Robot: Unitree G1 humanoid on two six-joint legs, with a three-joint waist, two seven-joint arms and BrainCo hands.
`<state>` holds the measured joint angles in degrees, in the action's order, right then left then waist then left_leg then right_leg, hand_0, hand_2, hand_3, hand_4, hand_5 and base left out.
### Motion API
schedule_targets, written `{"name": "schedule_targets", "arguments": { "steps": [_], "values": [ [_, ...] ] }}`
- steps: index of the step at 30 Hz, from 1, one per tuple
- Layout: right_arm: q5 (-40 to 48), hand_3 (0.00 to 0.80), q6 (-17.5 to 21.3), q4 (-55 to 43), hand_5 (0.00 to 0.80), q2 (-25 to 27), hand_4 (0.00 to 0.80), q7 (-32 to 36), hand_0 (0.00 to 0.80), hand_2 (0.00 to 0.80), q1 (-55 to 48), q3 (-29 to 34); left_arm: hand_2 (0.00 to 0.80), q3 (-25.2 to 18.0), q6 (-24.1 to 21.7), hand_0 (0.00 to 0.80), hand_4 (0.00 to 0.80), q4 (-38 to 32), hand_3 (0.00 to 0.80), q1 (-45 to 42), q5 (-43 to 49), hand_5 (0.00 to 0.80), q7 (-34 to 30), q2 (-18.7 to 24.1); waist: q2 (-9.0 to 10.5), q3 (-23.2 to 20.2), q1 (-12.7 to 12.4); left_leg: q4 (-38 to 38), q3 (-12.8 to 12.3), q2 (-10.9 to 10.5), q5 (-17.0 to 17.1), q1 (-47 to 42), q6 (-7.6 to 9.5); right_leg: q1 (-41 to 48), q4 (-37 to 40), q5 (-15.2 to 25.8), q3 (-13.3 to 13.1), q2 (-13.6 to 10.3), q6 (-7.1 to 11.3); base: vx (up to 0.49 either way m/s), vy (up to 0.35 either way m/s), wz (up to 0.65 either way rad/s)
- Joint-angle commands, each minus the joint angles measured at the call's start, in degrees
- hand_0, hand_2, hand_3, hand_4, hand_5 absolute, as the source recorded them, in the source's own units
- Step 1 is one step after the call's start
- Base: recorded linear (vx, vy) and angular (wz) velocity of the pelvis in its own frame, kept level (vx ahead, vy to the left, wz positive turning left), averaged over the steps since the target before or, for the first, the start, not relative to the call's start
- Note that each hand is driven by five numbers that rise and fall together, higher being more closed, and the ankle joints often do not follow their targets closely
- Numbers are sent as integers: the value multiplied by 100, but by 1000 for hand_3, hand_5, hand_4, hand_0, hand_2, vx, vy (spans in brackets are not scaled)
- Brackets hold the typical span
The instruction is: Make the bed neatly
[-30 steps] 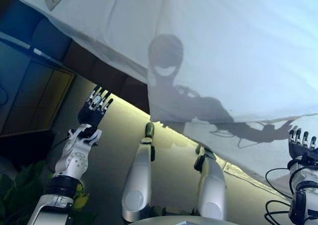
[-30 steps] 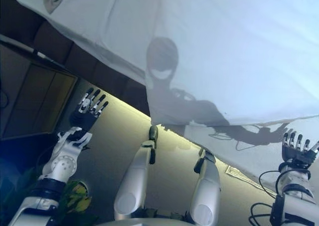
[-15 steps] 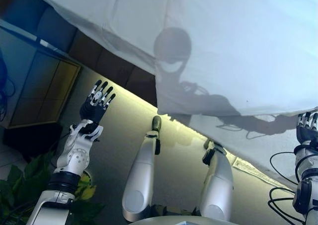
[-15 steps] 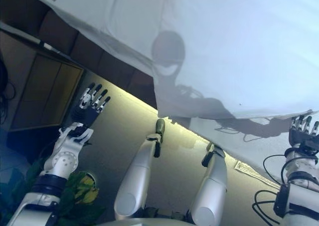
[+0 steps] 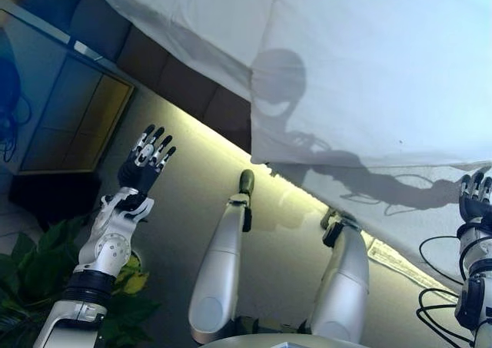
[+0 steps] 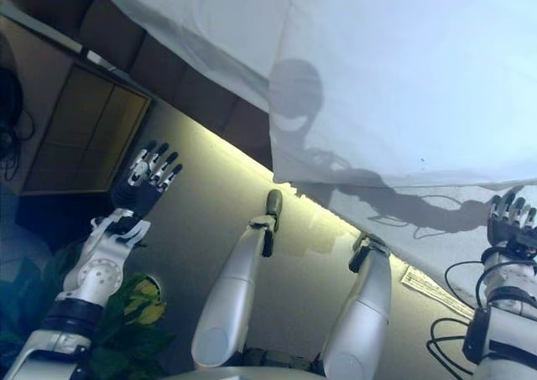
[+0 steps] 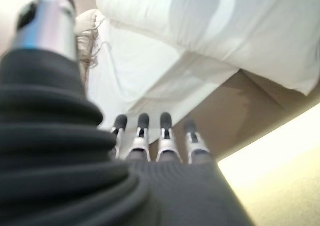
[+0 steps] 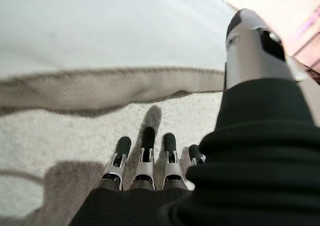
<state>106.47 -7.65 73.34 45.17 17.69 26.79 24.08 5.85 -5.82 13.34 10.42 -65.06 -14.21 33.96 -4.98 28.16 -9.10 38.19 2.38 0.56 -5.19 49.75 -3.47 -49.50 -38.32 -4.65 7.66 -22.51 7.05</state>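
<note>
Left eye view shows the bed (image 5: 192, 102), its white sheet (image 5: 384, 64) spread across the top and draping over the near edge. Well clear of it, the left hand (image 5: 142, 164) is raised, fingers straight and released. Beside the sheet's hanging edge, the right hand (image 5: 475, 202) is relaxed, grasping nothing.

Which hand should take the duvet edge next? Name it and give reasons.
Right. The right hand sits open just below the hanging edge of the white duvet. The left hand is open over the floor, well clear of the bedding.
</note>
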Motion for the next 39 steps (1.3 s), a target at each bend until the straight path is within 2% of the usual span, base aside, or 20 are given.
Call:
{"name": "schedule_targets", "arguments": {
  "steps": [1, 13, 18, 19, 21, 29, 34, 39],
  "values": [
    [175, 0, 157, 115, 0, 650, 0, -100, 0, 0, -5, 22, 0, -55, -111, 0, 0, -118, 0, 10, -170, 0, -119, -136, -420, -61, 1, -577, 446, 540, 559, -226, -406, 37, -250, 387, -227, -260, 566, 32, -14, -18],
    [-385, 0, 570, -322, 0, 1316, 0, -471, 0, 0, 988, -305, 0, 0, 40, 0, 0, -110, 0, 23, -433, 0, -296, 66, -540, -250, -122, -1694, 331, 515, 1111, -608, -433, 308, 402, 618, -27, -317, 662, 15, -19, 4],
    [-558, 0, 610, -425, 0, 1445, 0, -462, 0, 0, 1354, -502, 0, 23, 29, 0, 0, -76, 0, 48, -472, 0, -386, 86, -600, -243, -149, -1724, 340, 474, 1123, -646, -427, 319, 386, 615, 1, -388, 670, -6, 21, 7],
    [-571, 72, 614, -434, 72, 1440, 72, -489, 72, 72, 1411, -547, 0, 16, 48, 0, 0, -50, 0, 51, -498, 0, -389, 101, -605, -242, -154, -1723, 335, 471, 1123, -640, -421, 308, 362, 607, -3, -397, 671, -2, 19, 3],
    [-603, 800, 582, -435, 800, 1466, 800, -549, 800, 800, 1522, -613, 0, 36, 61, 0, 0, -29, 0, 73, -545, 0, -369, 106, -627, -236, -158, -1779, 307, 470, 1159, -647, -419, 301, 374, 617, -6, -413, 681, 0, 20, 0],
    [-688, 800, 561, -401, 800, 1463, 800, -591, 800, 800, 1581, -654, 0, 42, 26, 0, 0, -43, 0, -5, -584, 0, -465, 37, -712, -186, -179, -1830, 277, 415, 1156, -781, -401, 412, 387, 591, 46, -477, 678, -7, 39, 5],
    [-500, 800, 547, -291, 800, 1444, 800, -638, 800, 800, 1532, -604, 0, 91, 0, 0, 0, -11, 0, 77, -548, 0, -464, 10, -679, -171, -179, -1821, 277, 422, 1138, -809, -404, 454, 416, 609, 73, -479, 687, -6, 6, 3],
    [-219, 800, 337, -211, 800, 1259, 800, -445, 800, 800, 1128, -435, 0, 73, -38, 0, 0, -2, 0, 71, -652, 0, -398, 10, -587, -184, -132, -1777, 263, 429, 1065, -938, -416, 655, 542, 654, 145, -430, 696, 0, 0, 0]
  ]
}}
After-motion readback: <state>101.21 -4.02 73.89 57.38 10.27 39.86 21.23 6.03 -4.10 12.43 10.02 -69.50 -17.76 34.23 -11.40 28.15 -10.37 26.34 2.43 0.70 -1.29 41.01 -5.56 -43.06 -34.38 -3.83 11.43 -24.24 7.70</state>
